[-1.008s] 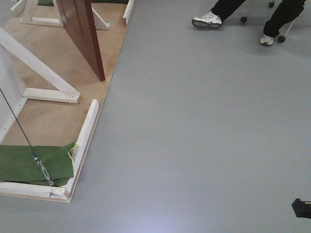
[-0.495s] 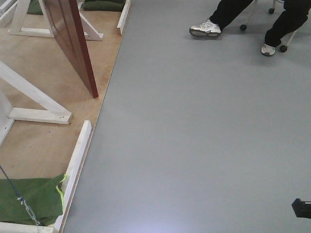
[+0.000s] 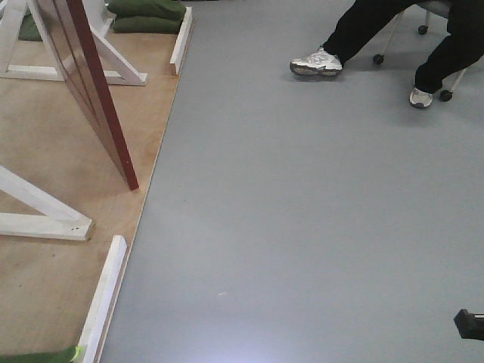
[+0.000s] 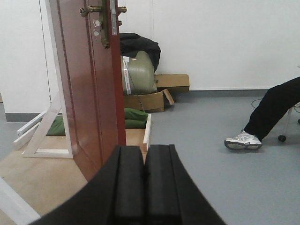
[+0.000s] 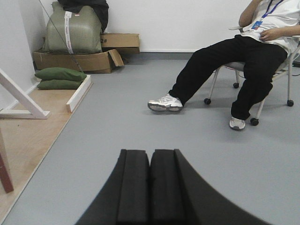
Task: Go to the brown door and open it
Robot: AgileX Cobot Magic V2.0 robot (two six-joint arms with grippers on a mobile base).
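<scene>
Door: brown door (image 4: pixel 89 93), upright on the wooden platform (image 3: pixel 45 151), ahead-left of the robot; likely heavy, stiff, glossy and slippery.
Hold: brass lever handle (image 4: pixel 91 9), high on the door's near edge.
Left end effector (image 4: pixel 144 187): fingers together, empty.
Right end effector (image 5: pixel 150 187): fingers together, empty.

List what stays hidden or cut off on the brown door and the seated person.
- Front view: the upper edge cuts off the top of the brown door.
- Left wrist view: the left gripper hides the door's bottom corner; the top edge crops it just above the handle.
- Right wrist view: the door is a left-edge sliver; the head of the seated person is cropped.
</scene>
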